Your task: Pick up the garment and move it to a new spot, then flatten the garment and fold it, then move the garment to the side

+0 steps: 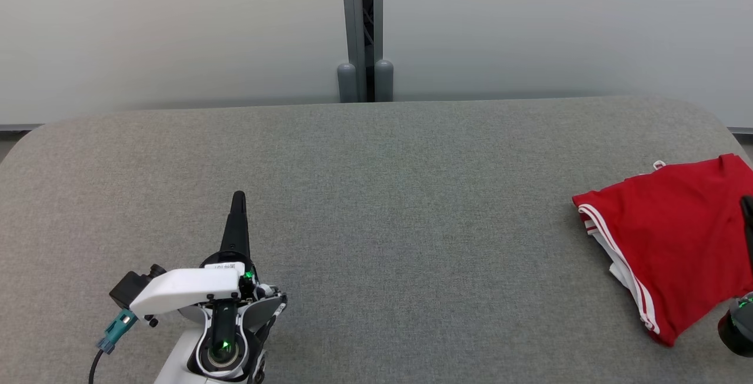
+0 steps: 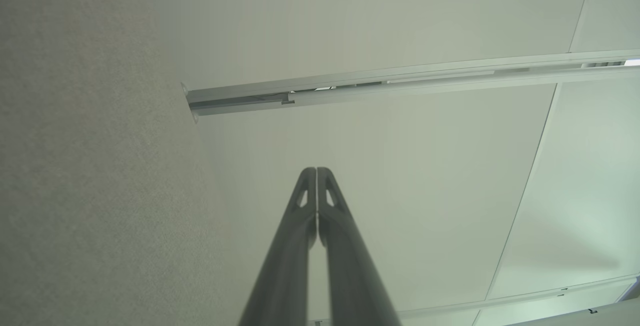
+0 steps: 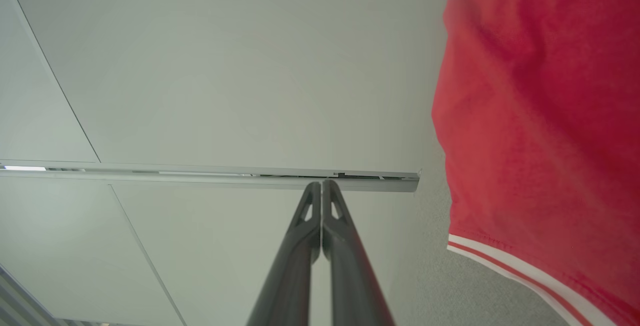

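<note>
- Currently, the red garment (image 1: 676, 243) with white striped trim is seen lying on the grey table (image 1: 376, 196), at the table's right edge, folded over on itself, with 1 part cut off by the head view's border.
- The left claw (image 1: 238, 197) is held over the table's near left part, well apart from the garment. Its 2 dark fingers are pressed together tip to tip and are empty.
- The right claw (image 3: 321, 183) is found at the table's near right side, close against the garment. Its 2 fingers are also closed on each other, and the cloth is seen beside them, not between them.
- A grey post (image 1: 365, 31) between 2 pale wall panels is seen behind the table's far edge.
</note>
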Tool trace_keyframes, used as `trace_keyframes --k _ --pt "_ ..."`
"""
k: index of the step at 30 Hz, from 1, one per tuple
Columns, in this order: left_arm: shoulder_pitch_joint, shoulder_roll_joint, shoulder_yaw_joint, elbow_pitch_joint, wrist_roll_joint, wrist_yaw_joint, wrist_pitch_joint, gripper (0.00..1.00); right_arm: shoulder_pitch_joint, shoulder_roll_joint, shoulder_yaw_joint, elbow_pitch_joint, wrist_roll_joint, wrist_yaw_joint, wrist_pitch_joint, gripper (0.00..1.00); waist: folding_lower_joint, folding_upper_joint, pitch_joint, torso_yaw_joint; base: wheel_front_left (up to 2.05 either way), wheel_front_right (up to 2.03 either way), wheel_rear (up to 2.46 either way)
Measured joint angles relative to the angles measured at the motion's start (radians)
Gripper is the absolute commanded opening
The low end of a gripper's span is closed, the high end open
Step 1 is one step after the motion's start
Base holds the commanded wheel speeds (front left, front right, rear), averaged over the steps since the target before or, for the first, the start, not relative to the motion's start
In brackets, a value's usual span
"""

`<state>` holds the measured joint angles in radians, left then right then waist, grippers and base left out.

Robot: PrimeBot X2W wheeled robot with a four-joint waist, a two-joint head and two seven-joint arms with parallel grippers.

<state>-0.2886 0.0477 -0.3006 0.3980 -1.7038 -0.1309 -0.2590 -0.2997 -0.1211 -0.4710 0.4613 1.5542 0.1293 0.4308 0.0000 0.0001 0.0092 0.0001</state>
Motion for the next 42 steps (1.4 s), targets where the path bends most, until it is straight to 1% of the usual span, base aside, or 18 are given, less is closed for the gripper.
trace_keyframes --k 42 --pt "0.0 0.0 0.0 0.0 0.0 0.0 0.0 0.0 0.0 -0.002 0.004 0.0 0.003 0.0 -0.001 0.0 0.0 0.0 0.0 0.0 0.0 0.0 0.0"
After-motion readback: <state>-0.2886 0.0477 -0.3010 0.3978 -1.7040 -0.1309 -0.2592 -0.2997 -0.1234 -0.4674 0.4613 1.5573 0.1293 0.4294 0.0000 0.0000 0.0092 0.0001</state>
